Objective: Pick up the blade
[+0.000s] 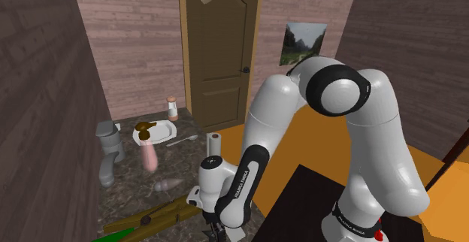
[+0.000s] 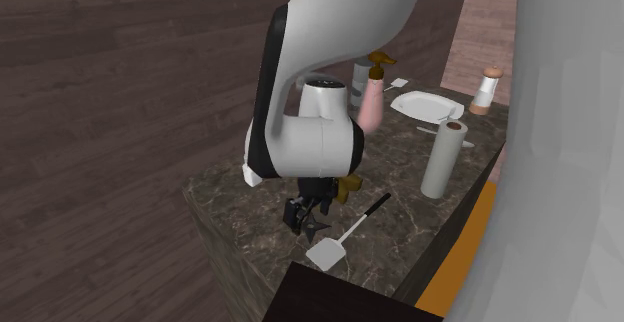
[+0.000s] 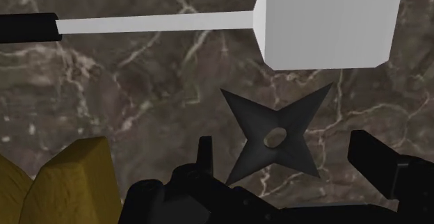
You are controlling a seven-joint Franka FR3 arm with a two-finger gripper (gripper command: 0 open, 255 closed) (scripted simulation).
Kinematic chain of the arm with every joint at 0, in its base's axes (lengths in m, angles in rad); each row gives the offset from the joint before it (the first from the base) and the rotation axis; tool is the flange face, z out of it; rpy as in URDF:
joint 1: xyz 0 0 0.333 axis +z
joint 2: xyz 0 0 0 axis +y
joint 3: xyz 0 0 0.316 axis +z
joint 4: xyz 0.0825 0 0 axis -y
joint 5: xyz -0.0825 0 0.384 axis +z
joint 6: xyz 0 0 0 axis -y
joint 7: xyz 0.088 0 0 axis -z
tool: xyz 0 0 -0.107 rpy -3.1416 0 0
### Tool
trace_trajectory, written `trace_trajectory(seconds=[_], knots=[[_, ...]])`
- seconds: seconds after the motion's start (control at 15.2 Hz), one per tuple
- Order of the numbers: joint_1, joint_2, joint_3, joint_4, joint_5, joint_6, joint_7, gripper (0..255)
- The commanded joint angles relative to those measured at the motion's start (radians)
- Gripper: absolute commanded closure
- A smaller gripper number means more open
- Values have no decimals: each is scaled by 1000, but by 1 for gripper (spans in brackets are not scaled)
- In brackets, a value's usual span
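Yellow block (image 3: 62,181) lying near the hand (image 3: 288,153), dark four-point star blade (image 3: 278,136) lying flat on the marbled surface (image 3: 139,83) just beside the white spatula (image 3: 327,21) head, hand hanging open, fingers standing either side of the blade

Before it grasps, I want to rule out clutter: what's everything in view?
blade: one, dark grey four-pointed star, flat on the counter
spatula: one, white head, black handle, beside the blade
paper roll: one, white, upright, past the spatula
plate: one, white, counter's far end
shaker: one, white, brown cap, beside the plate
bottle: one, pink, brown top, near the plate
yellow-brown object: one, near the blade
gripper: one, black, open, either side of the blade
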Motion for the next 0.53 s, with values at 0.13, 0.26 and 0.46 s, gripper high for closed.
trace_trajectory(seconds=[0.13,0.26,0.46], knots=[[1,13,-1,4,-1,9,-1,255],[1,13,-1,4,-1,10,-1,255],[1,12,-1,3,-1,10,-1,255]])
